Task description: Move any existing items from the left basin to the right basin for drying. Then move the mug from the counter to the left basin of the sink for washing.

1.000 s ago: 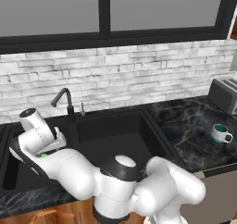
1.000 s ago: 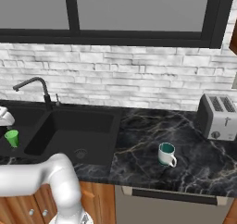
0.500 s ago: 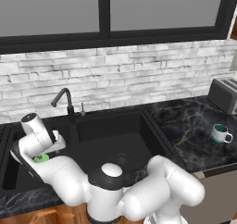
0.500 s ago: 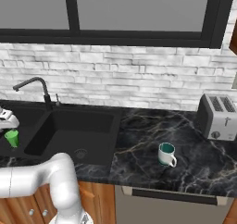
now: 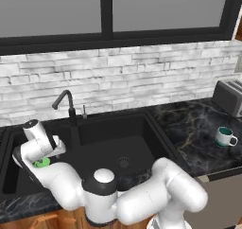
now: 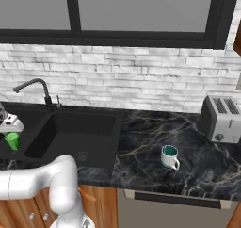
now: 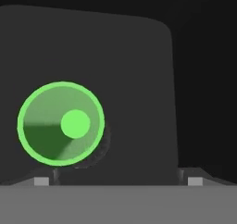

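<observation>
First step in hand: gripper (image 5: 41,161) hovering above cup (image 7: 61,124), jaws standing wide apart, nothing held; cup sitting upright in left basin (image 7: 139,61); next calling for descent, centring over the cup, then closing.

Matte black sink (image 5: 156,128), glossy veined marble counter (image 6: 155,137), smooth green cup (image 7: 61,124)

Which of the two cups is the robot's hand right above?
The handleless green cup standing in the left basin; the white mug has a handle and sits far off on the counter.
</observation>
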Available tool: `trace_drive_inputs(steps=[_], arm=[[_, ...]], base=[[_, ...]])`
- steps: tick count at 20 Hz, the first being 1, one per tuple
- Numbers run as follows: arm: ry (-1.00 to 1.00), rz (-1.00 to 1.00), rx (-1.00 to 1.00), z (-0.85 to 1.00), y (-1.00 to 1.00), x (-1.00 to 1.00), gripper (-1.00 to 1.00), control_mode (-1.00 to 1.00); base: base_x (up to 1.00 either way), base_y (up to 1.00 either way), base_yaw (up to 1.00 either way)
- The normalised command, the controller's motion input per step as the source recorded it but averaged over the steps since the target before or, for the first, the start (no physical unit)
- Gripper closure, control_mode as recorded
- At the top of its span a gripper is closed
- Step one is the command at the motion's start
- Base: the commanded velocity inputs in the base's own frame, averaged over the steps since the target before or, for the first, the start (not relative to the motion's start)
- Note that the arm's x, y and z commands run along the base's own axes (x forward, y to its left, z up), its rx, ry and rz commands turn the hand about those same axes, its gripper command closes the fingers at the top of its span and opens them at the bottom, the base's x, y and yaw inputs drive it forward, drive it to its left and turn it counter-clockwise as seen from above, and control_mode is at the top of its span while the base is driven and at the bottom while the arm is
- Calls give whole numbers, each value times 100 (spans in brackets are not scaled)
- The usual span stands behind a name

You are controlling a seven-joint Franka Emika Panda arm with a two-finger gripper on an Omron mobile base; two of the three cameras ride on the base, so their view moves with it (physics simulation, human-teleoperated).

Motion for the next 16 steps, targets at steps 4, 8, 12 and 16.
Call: trace_drive_inputs(steps=[4,8,12,16], arm=[[0,0,1,-29,22,34,-100,-100],[0,0,1,-27,26,28,-100,-100],[0,0,0,-26,32,25,-100,-100],[0,0,0,-26,26,20,-100,-100]], base=[[0,0,0],[0,0,0],[0,0,0],[0,0,0]])
